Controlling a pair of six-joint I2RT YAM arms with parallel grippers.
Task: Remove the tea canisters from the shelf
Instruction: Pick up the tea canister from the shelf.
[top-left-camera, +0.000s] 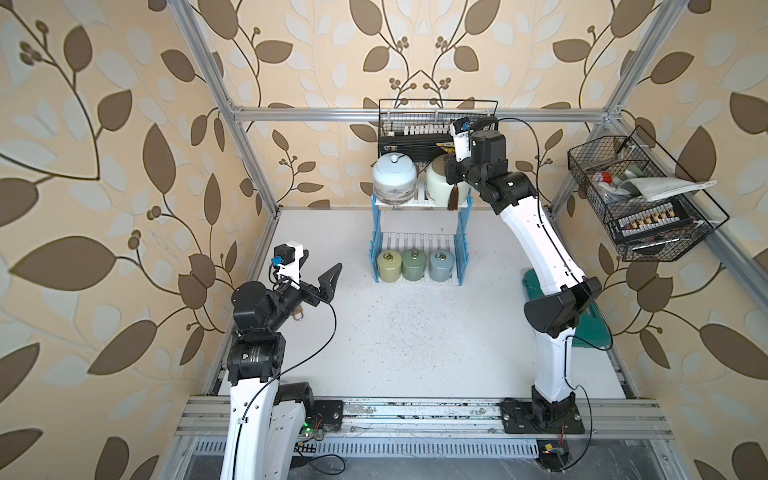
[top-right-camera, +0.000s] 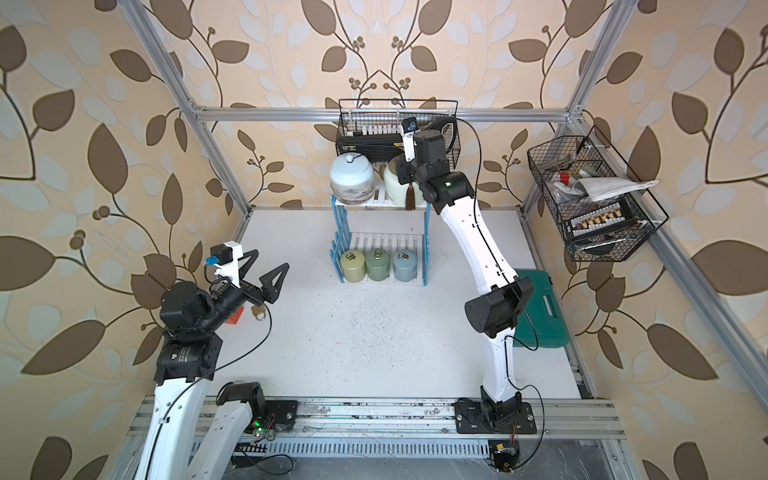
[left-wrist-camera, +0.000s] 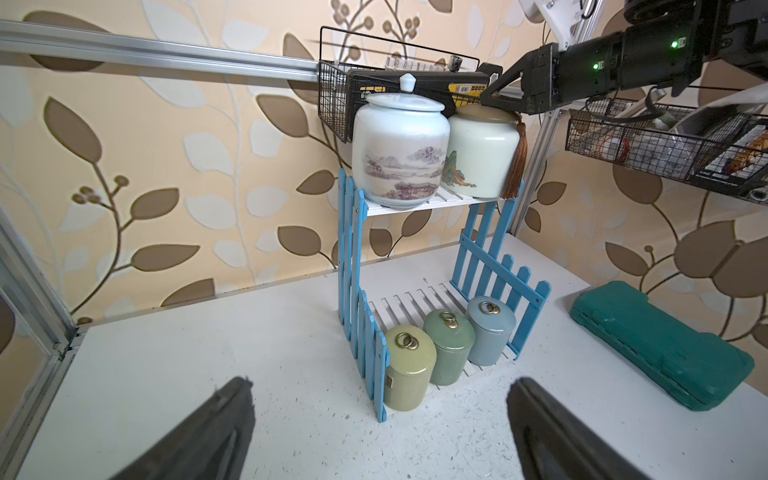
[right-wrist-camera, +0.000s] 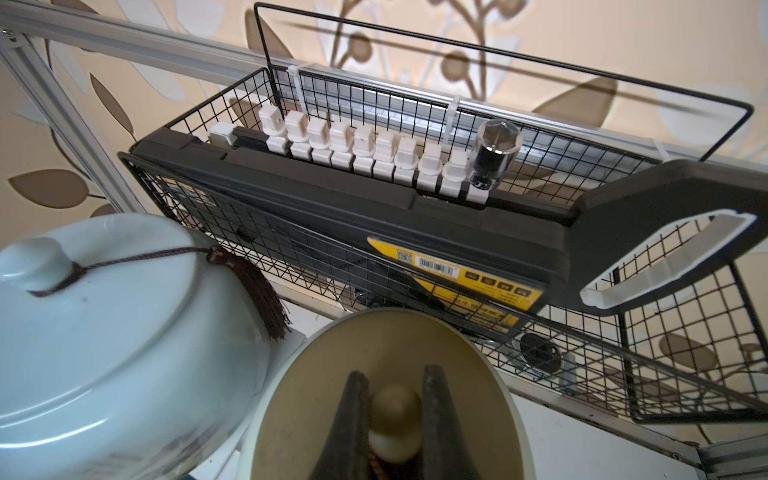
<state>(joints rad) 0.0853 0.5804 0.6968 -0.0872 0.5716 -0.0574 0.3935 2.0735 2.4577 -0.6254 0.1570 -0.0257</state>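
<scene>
Your right gripper (right-wrist-camera: 395, 390) is pinched on the small round lid knob (right-wrist-camera: 395, 415) of the cream canister (left-wrist-camera: 478, 153). That canister stands on the top board of the shelf (left-wrist-camera: 349, 249), close against the pale-blue canister (left-wrist-camera: 399, 158).

Treat this hold with suspicion. The knob belongs to the gold lid (right-wrist-camera: 374, 345), and nothing shows that the lid is fastened to the body. If you lift, you may well raise the lid alone. The body looks like glazed ceramic, so expect it to be heavy for its size, rigid, slick under the pads and unforgiving if dropped. Its belly looks too wide to span comfortably, so the narrower neck under the lid is probably the safer place to grip. Keep the brown tassel (left-wrist-camera: 515, 166) out of the jaws, and mind the wire basket (right-wrist-camera: 415, 257) just behind.

Your left gripper (top-left-camera: 320, 264) is spread wide and empty, hovering over the desk (top-left-camera: 415, 332) well apart from the shelf.

The yellow-green cylinder (left-wrist-camera: 409, 374), green cylinder (left-wrist-camera: 449, 353) and grey-blue cylinder (left-wrist-camera: 490, 332) sit in a tight row at the front of the lower board. They are probably lighter and slim enough to clasp round the body. Their brass rings look loose, so don't rely on them.
</scene>
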